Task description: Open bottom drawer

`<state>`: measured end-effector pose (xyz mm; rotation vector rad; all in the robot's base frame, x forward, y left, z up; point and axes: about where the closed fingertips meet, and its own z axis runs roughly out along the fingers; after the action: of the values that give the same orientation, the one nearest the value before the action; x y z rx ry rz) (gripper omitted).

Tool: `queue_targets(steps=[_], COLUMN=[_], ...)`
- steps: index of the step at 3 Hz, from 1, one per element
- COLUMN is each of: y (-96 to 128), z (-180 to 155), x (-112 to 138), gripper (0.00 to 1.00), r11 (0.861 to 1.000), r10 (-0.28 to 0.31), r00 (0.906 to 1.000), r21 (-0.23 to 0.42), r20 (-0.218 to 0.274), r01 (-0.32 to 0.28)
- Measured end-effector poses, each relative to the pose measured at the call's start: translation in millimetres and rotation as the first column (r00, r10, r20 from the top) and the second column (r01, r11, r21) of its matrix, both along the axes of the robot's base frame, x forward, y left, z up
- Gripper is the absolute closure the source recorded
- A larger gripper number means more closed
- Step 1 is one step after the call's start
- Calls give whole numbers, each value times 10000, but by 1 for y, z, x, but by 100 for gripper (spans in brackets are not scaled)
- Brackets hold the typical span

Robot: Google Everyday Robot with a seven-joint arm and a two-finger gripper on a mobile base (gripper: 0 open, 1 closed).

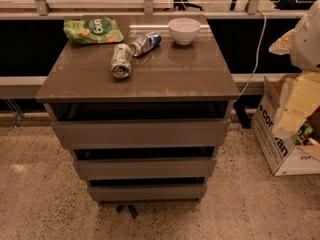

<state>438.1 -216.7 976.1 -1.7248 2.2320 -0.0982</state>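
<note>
the hand shows, and it is spread wide open. it sits under a white round robot part [307,34] past the right edge of the brown shiny bench [165,79]. the bottom drawer [147,192], a short grey-brown flat front with no handle, is the lowest of three under the front edge, close to the floor. i think the hand should go low, hook the dark gap above that front, and pull straight out, not the taller fronts above.
</note>
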Motion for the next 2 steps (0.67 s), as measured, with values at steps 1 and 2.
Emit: queue_targets(steps=[1,2], y=[0,4], z=[0,-1], x=[0,4], gripper=[0,0], r11=[10000,9999], r10=[0,145], r00=[10000,9999], r21=[0,-13], r20=[2,-49], r01=[0,-145])
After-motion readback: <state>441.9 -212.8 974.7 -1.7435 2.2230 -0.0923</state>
